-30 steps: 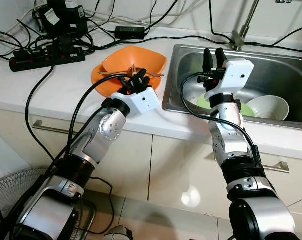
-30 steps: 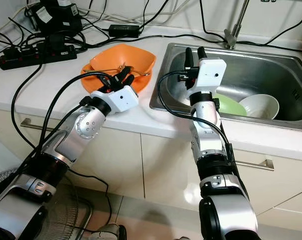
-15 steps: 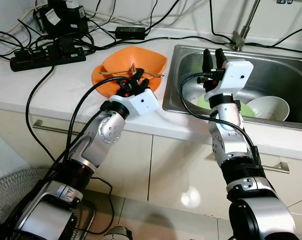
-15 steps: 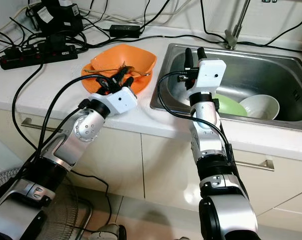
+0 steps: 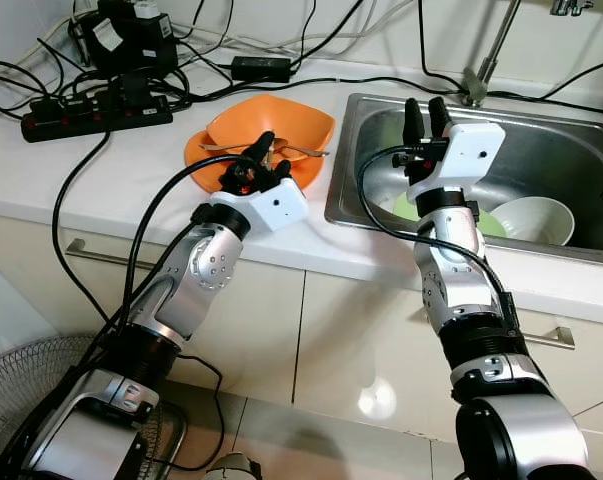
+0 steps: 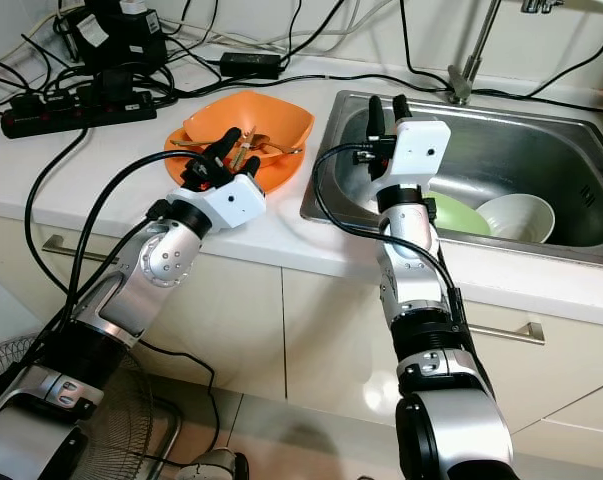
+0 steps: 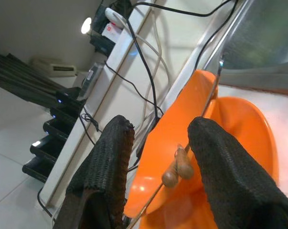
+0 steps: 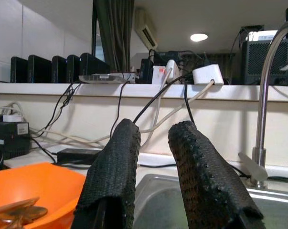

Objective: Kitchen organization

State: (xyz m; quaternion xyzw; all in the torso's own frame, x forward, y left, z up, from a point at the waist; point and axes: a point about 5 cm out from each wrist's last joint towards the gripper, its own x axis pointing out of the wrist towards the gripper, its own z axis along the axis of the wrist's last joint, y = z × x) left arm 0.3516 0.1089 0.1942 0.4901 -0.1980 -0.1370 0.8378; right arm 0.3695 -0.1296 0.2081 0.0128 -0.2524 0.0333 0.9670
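The orange bowl [image 5: 266, 135] sits on the white countertop [image 5: 111, 165] directly ahead of the left gripper [image 6: 229, 150], holding cutlery with wooden handles [image 7: 178, 167]. The left gripper's fingers are spread, and in the left wrist view the handles lie between them, not yet pinched. The step in hand appears to be picking the cutlery out of the bowl; the next move calls for advancing slightly and closing on the handles. The right gripper [image 5: 426, 115], fingers slightly parted and empty, is raised over the steel sink [image 5: 571, 135], which holds a green plate [image 6: 459, 213] and white bowl [image 5: 536, 215]. Behind the left gripper, a power strip [image 5: 91, 110] and cables lie against the wall.
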